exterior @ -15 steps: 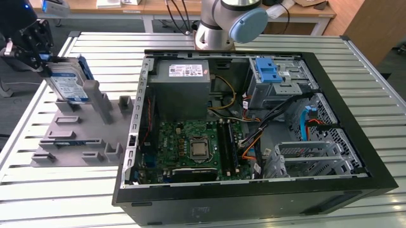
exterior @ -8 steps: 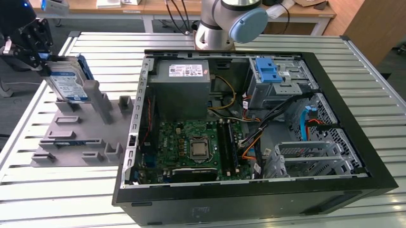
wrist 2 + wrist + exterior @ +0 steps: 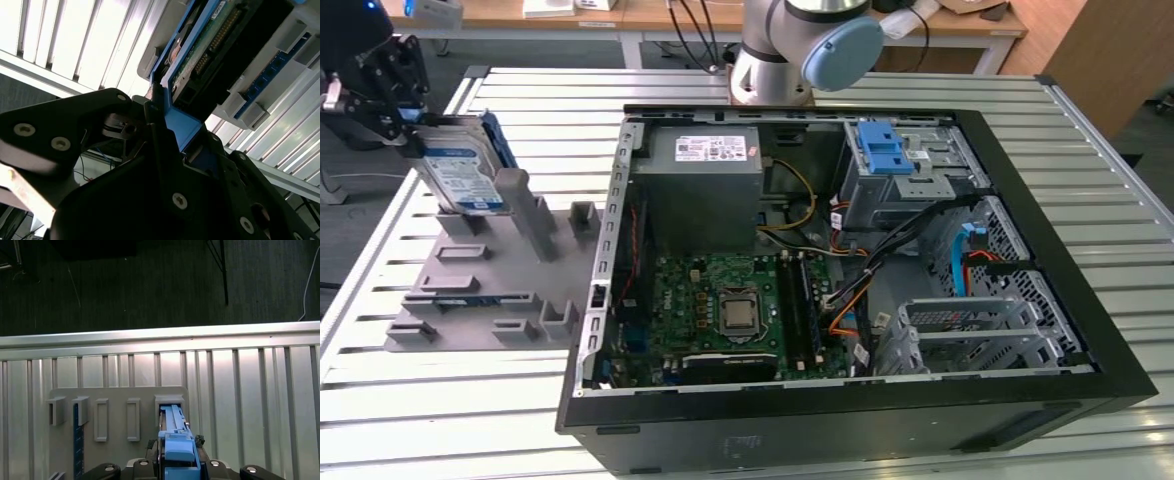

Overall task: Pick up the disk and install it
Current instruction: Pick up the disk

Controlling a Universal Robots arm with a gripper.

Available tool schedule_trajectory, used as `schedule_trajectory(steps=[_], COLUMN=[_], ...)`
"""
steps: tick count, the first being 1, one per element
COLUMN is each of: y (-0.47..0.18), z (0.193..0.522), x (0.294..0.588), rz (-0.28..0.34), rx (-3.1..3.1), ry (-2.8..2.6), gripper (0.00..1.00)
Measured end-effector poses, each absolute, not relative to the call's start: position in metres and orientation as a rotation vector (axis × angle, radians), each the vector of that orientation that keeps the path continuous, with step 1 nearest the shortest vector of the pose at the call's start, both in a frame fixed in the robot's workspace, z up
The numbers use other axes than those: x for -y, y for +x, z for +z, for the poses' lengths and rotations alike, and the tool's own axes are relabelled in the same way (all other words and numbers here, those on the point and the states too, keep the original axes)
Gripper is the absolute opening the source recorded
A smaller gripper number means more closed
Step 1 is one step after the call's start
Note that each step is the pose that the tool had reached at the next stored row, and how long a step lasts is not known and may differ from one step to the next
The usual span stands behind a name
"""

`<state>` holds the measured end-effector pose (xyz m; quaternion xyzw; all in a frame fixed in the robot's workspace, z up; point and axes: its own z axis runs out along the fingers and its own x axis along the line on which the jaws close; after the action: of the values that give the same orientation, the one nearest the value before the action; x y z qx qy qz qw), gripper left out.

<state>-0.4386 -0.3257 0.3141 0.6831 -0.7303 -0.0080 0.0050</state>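
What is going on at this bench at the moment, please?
A robot arm is working on fitting a disk into a computer. Its gripper has its jaws closed on the blue-framed disk, which stands on edge at the far end of a grey rack on the slatted metal table. Whether the disk has left its slot is hard to tell. The open computer case lies beside the rack, at the exterior view's right, and the disk is not yet in it.

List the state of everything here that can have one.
disk: standing on edge at the grey rack, not yet installed.
gripper: shut on the disk, clamping its blue frame.
computer case: lying on its side, open, its inside exposed.
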Motion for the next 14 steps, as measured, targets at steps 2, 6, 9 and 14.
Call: schedule_trajectory(steps=[2, 6, 9, 14], y=[-0.4386, -0.4386, -0.4386, -0.4386], z=[0.3152, 0.3171, 0.318, 0.3193], x=[0.3258, 0.3257, 0.3257, 0.3257], rz=[-0.025, -0.025, -0.025, -0.025], rx=[2.287, 2.287, 2.287, 2.287], ry=[2.139, 2.139, 2.139, 2.139], gripper=[0.37, 0.37, 0.37, 0.37])
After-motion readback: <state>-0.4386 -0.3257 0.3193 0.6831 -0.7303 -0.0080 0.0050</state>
